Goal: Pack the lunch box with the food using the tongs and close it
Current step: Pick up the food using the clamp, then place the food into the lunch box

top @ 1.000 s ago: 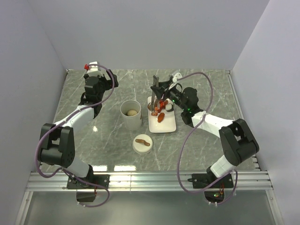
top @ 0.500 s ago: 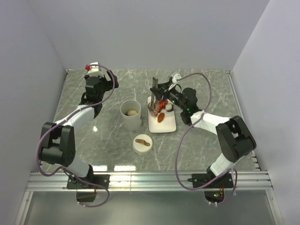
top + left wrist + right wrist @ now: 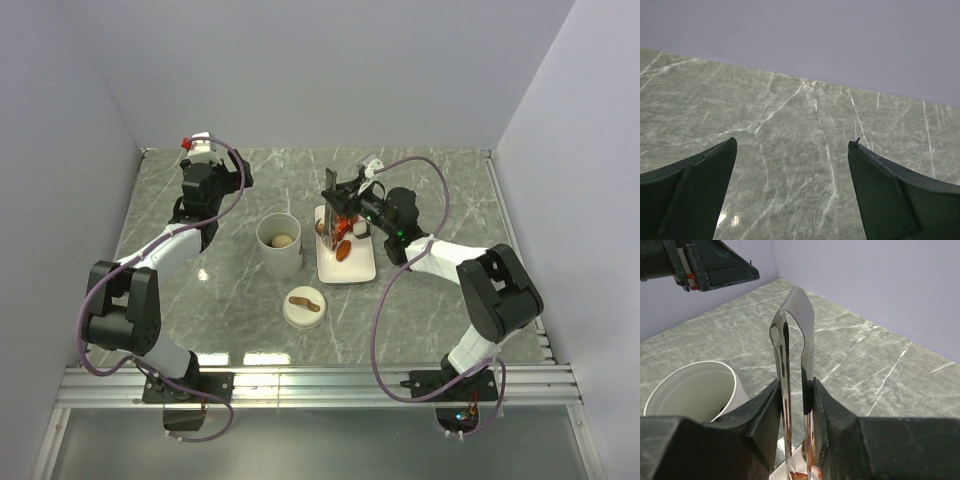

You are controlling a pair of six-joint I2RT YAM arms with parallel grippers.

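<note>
We have the right gripper (image 3: 795,392) pinching the tongs (image 3: 796,320) upright, tips down in the food (image 3: 343,250) on the plate (image 3: 362,268) right below it; lunch box (image 3: 282,262) stands open just left of it, left gripper (image 3: 792,150) spread, farther off.

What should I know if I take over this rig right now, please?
Left gripper: jaws open, holding nothing, above the table.
Right gripper: shut on the tongs, tips down at the plate.
Lunch box: upright left of the plate, beige ball inside; lid off, lying in front of it.
Left to do: tong the food from the plate into the lunch box, fit the lid.
</note>
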